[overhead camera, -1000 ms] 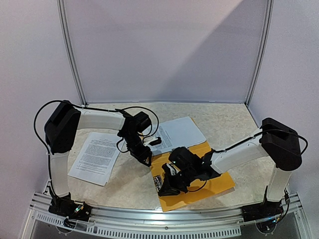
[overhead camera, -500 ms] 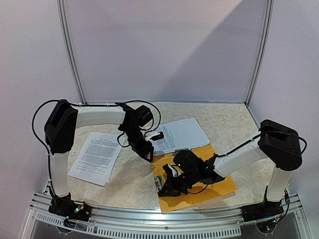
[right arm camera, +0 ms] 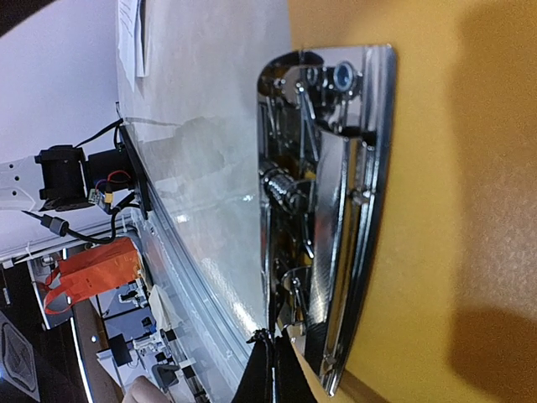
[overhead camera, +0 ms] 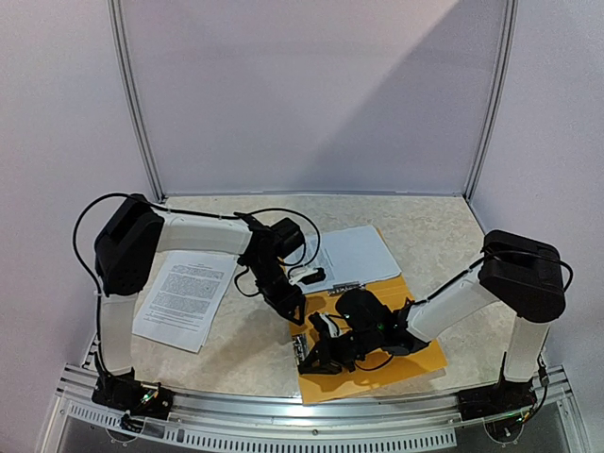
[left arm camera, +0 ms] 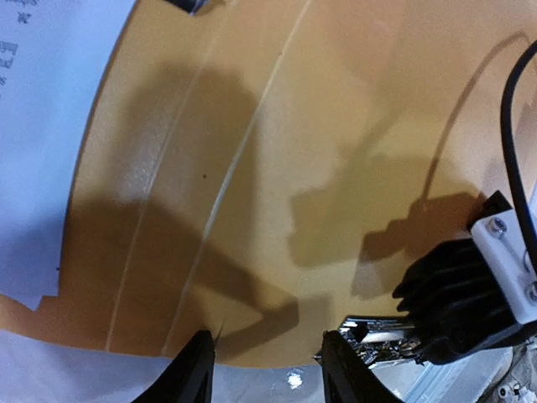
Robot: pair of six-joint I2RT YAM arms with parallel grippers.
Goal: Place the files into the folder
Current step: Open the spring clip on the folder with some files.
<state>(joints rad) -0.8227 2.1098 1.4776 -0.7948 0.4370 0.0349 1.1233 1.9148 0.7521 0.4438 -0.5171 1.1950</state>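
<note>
The orange-yellow folder (overhead camera: 420, 357) lies open and flat at the front centre, its metal clip (overhead camera: 302, 347) at the left edge. My right gripper (overhead camera: 312, 357) is shut, its tips (right arm camera: 273, 369) against the near end of the clip (right arm camera: 327, 210), with nothing seen between them. My left gripper (overhead camera: 294, 310) hovers over the folder's upper left corner, open and empty (left arm camera: 270, 374) above the bare folder (left arm camera: 277, 168). One white printed file (overhead camera: 351, 255) lies on the folder's back half. More files (overhead camera: 184, 297) lie at the left.
The table (overhead camera: 255, 354) is pale marbled stone, with an aluminium rail (overhead camera: 283, 415) along its near edge. White walls with metal posts (overhead camera: 137, 104) close off the back. The right arm's black wrist (left arm camera: 461, 302) sits close to my left fingers.
My left gripper has moved right and nearer, over the folder's corner. My right gripper has stayed in place at the clip, still fully shut.
</note>
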